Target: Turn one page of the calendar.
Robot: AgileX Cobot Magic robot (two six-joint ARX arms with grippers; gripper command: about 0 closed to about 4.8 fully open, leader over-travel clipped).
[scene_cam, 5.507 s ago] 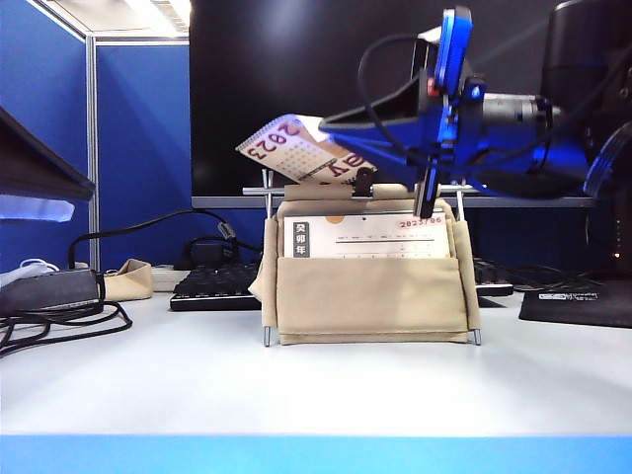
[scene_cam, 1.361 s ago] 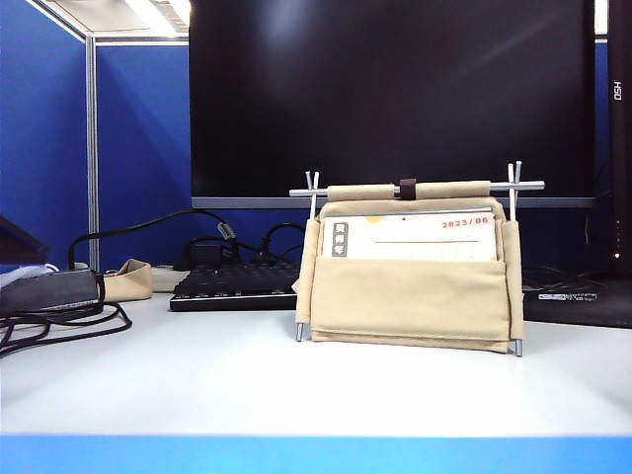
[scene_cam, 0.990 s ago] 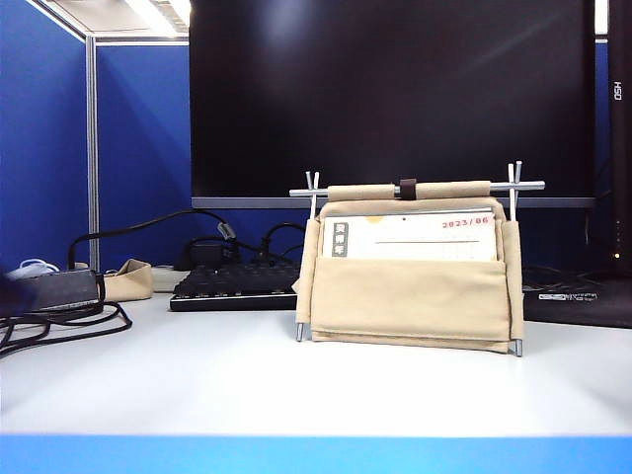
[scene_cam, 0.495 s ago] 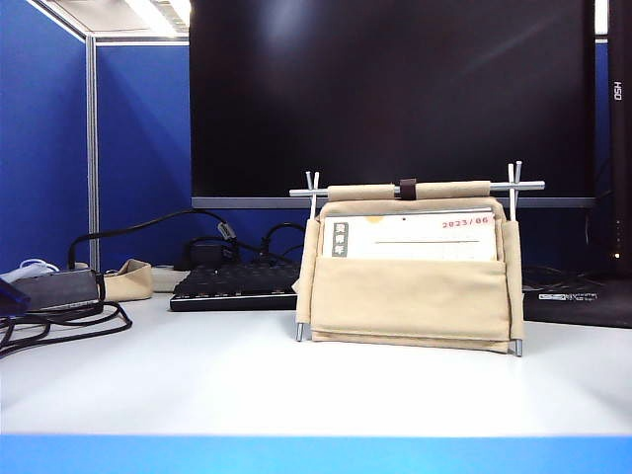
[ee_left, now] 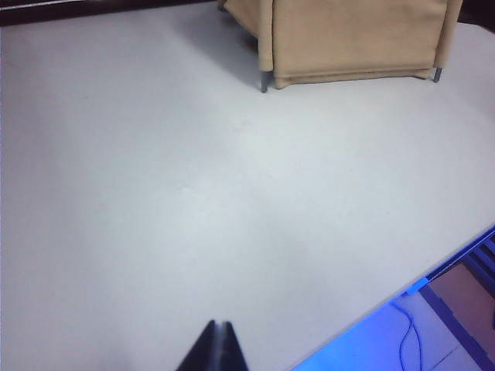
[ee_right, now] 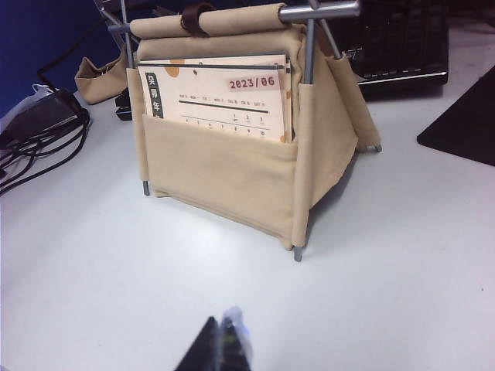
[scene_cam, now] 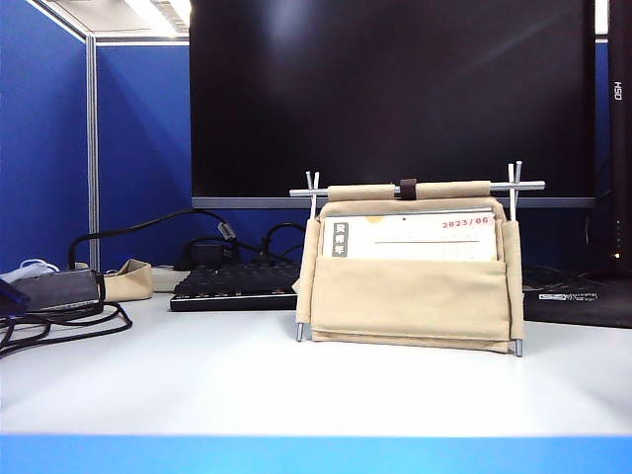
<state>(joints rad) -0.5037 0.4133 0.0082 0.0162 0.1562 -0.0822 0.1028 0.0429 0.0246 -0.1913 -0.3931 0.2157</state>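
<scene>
The calendar (scene_cam: 410, 286) stands upright on the white table, a beige canvas sling on a thin silver rod frame (scene_cam: 513, 186) with a brown strap (scene_cam: 407, 188). Its front sheet (scene_cam: 415, 237) reads "2023/06". The page is hidden. My right arm is outside the exterior view; the tip of my left gripper shows at its far left edge. In the left wrist view my left gripper (ee_left: 220, 334) is shut and empty, low over bare table, well short of the calendar (ee_left: 356, 39). My right gripper (ee_right: 223, 325) is also shut and empty, facing the calendar (ee_right: 224, 178) and its front sheet (ee_right: 224, 100) from a short way off.
A large black monitor (scene_cam: 395, 99) fills the back. A black keyboard (scene_cam: 232, 284) lies behind the calendar, cables (scene_cam: 59, 316) and a beige pouch (scene_cam: 128, 279) at the left, a black mat (scene_cam: 583, 301) at the right. The table's blue front edge (scene_cam: 316, 454) runs across.
Earlier a blue arm held a curled sheet up over the rod; now the arm is gone, that sheet no longer shows, and the calendar stands further right. Nothing moved in the last second.
</scene>
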